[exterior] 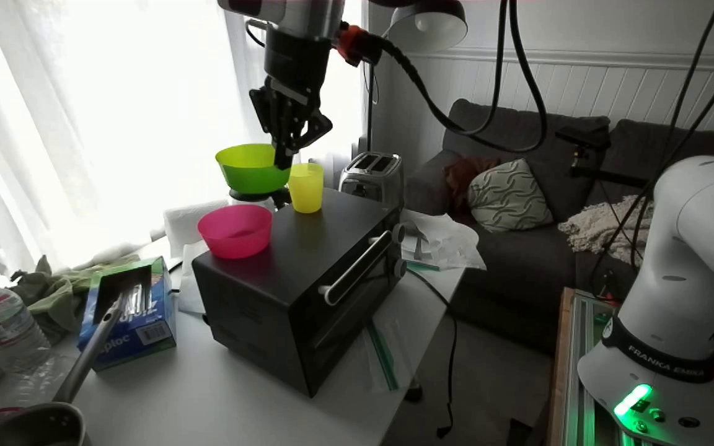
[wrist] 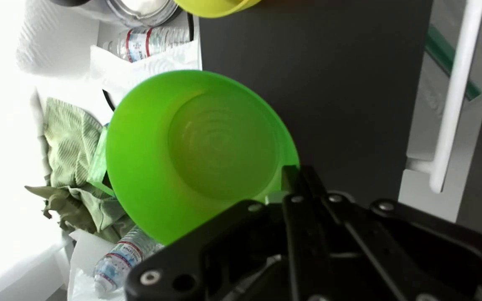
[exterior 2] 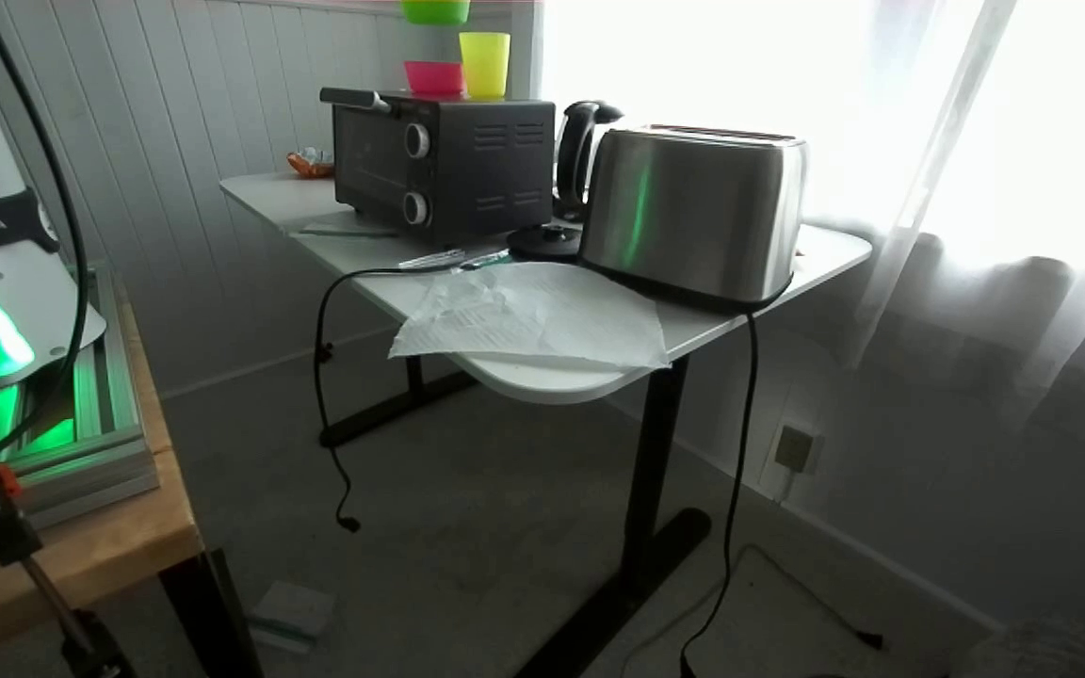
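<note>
Bowl [wrist: 216, 138], green: end effector [wrist: 299, 171] grips its rim. Pink bowl [exterior: 236, 235] and yellow cup [exterior: 305, 189] stand on oven [exterior: 332, 238].

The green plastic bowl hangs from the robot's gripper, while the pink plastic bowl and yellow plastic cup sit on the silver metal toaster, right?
No: both exterior views show the pink bowl and yellow cup on the black boxy toaster oven, not the toaster. The gripper does hold the green bowl.

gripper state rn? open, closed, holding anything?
Gripper: closed on the rim of a round, green plastic bowl, holding it up in the air.
</note>
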`<state>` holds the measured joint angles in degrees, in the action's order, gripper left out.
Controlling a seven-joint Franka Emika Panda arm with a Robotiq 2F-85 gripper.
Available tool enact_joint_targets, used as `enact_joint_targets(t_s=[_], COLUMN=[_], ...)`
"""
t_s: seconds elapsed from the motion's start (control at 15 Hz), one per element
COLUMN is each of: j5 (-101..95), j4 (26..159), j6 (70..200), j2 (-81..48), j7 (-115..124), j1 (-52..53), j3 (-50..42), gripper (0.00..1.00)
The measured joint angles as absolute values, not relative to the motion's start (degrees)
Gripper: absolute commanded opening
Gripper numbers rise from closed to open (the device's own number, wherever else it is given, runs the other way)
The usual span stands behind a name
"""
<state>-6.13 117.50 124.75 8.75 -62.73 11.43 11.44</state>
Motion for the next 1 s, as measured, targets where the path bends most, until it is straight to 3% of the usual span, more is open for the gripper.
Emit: enact_joint_targets(t_s=[1.0], j5=[-3.61], j4=[130.89], j6=[120.74], j2=[14.96], j7=[-61.91], j1=[13.25], j3=[10.60], gripper=[0.01])
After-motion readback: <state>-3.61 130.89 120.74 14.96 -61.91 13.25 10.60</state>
